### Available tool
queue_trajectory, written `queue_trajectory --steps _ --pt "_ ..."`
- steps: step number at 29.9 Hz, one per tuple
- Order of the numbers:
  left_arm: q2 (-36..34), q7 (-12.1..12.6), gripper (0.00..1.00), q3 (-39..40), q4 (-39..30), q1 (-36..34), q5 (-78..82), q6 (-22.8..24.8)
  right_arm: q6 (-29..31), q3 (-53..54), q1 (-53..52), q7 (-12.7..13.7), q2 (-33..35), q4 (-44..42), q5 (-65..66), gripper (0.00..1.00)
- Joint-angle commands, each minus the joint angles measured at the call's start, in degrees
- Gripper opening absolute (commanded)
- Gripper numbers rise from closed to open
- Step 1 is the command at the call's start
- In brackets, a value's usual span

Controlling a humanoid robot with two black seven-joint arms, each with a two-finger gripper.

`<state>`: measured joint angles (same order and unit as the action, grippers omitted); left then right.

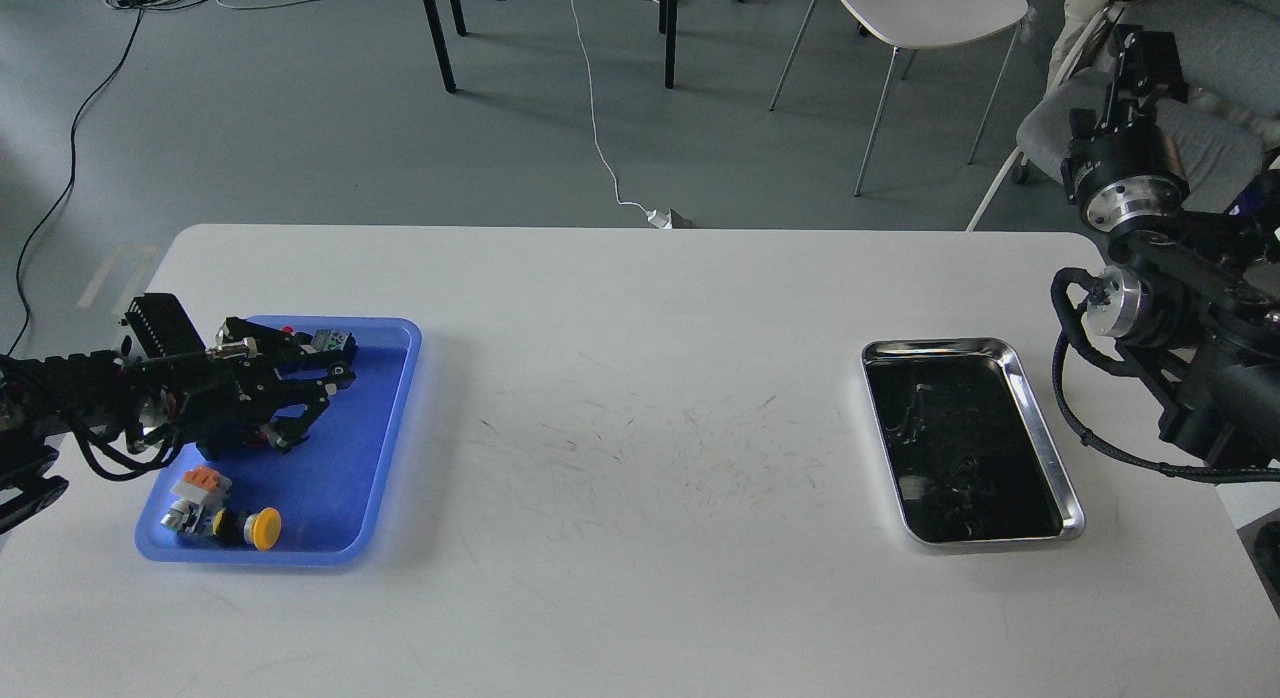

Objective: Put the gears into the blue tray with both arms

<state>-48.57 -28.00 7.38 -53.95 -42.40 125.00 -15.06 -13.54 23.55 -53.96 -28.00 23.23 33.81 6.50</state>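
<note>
A humanoid robot's black, jointed left arm reaches in from the left edge across a white rectangular table, its black two-finger gripper poised over the flat blue plastic tray with rounded corners and a raised rim at the table's left side. The two fingers appear spread apart over the tray's far half, with nothing seen between them. Near the tray's front edge lie a push-button switch with a yellow cap and, just beside it, a small grey block with an orange top; another small grey and green part sits near the far rim, beside the gripper.

Well apart on the table's right side rests a shiny rectangular steel tray with a dark inside. Its dark floor shows faint small shapes, too dim to tell whether they are the tiny black gears. No gear can be made out for certain in the blue tray either.

The black right arm with silver ring joints stands beyond the table's right edge, clear of the steel tray, its gripper raised toward the top right corner; seen dark and end-on, its jaws cannot be judged parted or closed. A white chair stands on the grey floor behind.
</note>
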Motion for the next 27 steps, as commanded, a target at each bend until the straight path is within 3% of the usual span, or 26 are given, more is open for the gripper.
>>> queue_trajectory --steps 1,27 --pt "0.32 0.0 0.09 0.0 2.26 1.52 0.0 -1.37 0.0 0.0 0.0 0.0 0.06 0.12 0.0 0.96" --pt "4.01 0.0 0.1 -0.34 7.19 4.25 0.0 -2.6 0.0 -2.63 0.0 0.0 0.15 -0.24 0.0 0.96"
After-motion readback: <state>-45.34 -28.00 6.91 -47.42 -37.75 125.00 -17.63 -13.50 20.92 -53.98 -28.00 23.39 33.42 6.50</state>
